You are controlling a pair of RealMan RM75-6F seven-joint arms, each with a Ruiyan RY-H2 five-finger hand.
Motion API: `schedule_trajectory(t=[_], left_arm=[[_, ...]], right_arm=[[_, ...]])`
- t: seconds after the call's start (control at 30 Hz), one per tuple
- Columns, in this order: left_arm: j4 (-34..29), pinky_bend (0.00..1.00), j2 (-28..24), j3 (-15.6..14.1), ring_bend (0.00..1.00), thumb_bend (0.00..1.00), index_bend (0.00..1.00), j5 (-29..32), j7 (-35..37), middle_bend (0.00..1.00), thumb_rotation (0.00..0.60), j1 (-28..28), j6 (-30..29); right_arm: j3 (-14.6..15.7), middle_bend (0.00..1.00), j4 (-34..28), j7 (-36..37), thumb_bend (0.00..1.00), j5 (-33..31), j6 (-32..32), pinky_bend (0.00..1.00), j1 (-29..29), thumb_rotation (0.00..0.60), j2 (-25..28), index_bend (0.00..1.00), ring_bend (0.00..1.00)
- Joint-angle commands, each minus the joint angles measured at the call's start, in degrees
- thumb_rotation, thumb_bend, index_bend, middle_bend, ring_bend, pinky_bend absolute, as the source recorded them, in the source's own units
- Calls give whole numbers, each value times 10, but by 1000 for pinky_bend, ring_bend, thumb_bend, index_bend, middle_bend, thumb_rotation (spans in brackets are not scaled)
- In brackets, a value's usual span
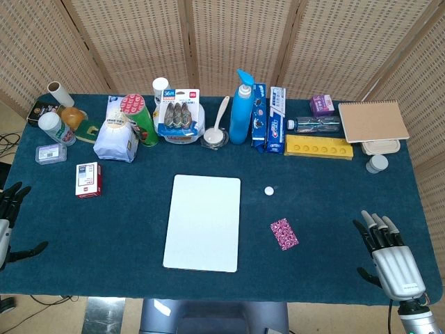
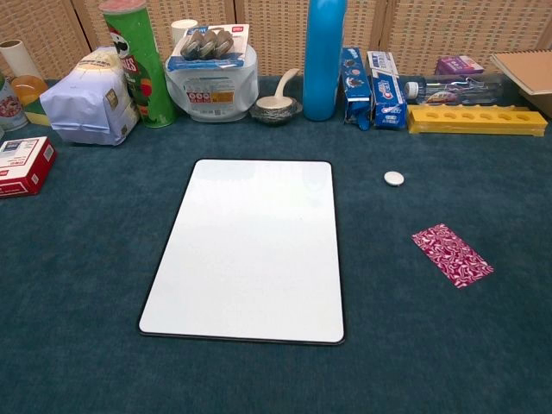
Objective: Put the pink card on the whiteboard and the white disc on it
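Centrally, a white rectangular whiteboard [image 1: 203, 222] lies flat on the dark blue cloth-covered table [image 1: 111, 229]. To its right lie a small white round disc [image 1: 269, 190] and, nearer the front edge, a pink patterned card [image 1: 284, 234], apart from each other and from the board. Right hand [image 1: 386, 257] rests with fingers spread, empty; left hand [image 1: 10, 209], at the frame edge, likewise shows fingers apart, holding nothing.

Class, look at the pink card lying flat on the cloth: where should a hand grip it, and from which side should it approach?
The pink card lies flat and thin, tilted, right of the whiteboard. Probably best: the right hand comes from above, pinching across its long edges, since no face stands up to grasp.
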State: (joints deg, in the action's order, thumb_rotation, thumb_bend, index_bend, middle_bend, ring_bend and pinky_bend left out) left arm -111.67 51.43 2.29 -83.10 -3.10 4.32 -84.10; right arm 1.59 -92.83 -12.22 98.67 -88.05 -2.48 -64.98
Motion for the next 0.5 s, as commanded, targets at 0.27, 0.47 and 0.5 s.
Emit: schedule_trajectory(t=[0.27, 0.47, 0.5], left_arm=[[0, 0, -8, -4, 0, 55, 0, -5, 14, 0, 600, -2, 1], [-2, 0, -11, -8, 0, 54, 0, -13, 17, 0, 600, -5, -1], [-2, 0, -12, -9, 0, 55, 0, -13, 18, 0, 600, -6, -1]], right_arm=[[4, 0, 1, -2, 18, 3, -1, 0, 2, 600, -1, 84, 0], [7, 0, -5, 2, 20, 4, 6, 0, -1, 600, 0, 90, 0], [7, 0, -8, 4, 21, 4, 8, 0, -2, 600, 1, 92, 0]])
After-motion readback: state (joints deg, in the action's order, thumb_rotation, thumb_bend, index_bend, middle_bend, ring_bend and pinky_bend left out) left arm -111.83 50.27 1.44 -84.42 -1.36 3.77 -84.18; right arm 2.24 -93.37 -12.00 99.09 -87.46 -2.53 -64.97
